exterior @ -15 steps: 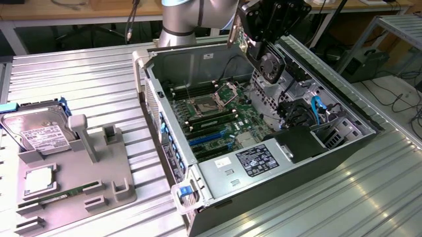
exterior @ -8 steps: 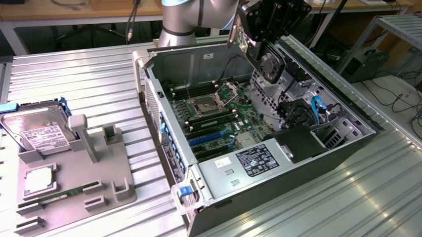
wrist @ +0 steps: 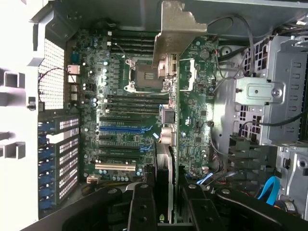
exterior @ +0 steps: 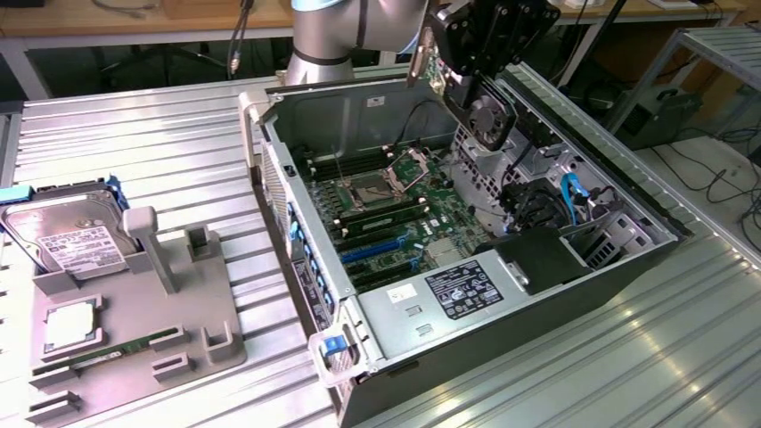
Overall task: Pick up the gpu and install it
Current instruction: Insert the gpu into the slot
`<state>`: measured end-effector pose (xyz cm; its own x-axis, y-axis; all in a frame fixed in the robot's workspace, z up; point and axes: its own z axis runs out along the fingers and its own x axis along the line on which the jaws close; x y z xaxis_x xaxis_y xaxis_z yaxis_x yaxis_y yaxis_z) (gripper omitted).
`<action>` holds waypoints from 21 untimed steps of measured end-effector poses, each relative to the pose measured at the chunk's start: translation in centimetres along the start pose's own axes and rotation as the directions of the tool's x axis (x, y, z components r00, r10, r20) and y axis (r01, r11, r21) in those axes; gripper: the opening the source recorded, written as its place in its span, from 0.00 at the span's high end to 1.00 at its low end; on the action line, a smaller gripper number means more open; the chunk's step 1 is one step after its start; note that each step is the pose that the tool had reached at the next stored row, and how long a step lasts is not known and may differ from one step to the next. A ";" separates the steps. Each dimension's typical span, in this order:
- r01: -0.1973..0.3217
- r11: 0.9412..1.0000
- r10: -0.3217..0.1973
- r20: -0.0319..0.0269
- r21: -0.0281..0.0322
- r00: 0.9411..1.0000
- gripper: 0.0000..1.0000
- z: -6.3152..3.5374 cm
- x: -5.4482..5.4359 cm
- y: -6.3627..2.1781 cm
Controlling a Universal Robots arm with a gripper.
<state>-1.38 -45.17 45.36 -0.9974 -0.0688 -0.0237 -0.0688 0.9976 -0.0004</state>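
I have the jaws clenched on the thin black rectangular gpu card [exterior: 487, 118], silvery metal bracket [wrist: 175, 29] at its far end. It hangs edge-on over the green motherboard [exterior: 393, 209] inside the open grey computer case [exterior: 345, 116] on the ribbed metal tabletop [exterior: 143, 134].

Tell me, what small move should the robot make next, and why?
Probably ease the graphics card down and across toward the blue slots, since the hand grips it high above the open computer case, not yet over those slots.
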 end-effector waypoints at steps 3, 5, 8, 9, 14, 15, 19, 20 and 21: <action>0.057 0.998 -0.057 0.000 -0.001 0.998 0.73 0.00 0.0 0.00; 0.077 0.997 -0.077 0.000 -0.002 0.997 0.73 0.00 0.0 0.00; 0.102 0.995 -0.102 0.000 -0.003 0.995 0.73 0.00 0.0 0.00; 0.110 0.994 -0.110 0.000 -0.003 0.994 0.73 0.01 0.0 0.00; 0.148 0.989 -0.148 0.000 -0.004 0.989 0.73 0.00 0.0 0.00; 0.162 0.987 -0.162 0.000 -0.004 0.987 0.73 0.00 0.0 0.00; 0.220 0.976 -0.220 0.001 -0.005 0.976 0.73 0.00 0.0 0.00; 0.228 0.974 -0.228 0.001 -0.006 0.974 0.73 0.01 0.0 0.00; 0.242 0.970 -0.242 0.001 -0.006 0.970 0.73 0.00 0.0 0.00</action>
<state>-1.40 -45.17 45.36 -0.9509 -0.3086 -0.0237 -0.3087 0.9512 -0.0003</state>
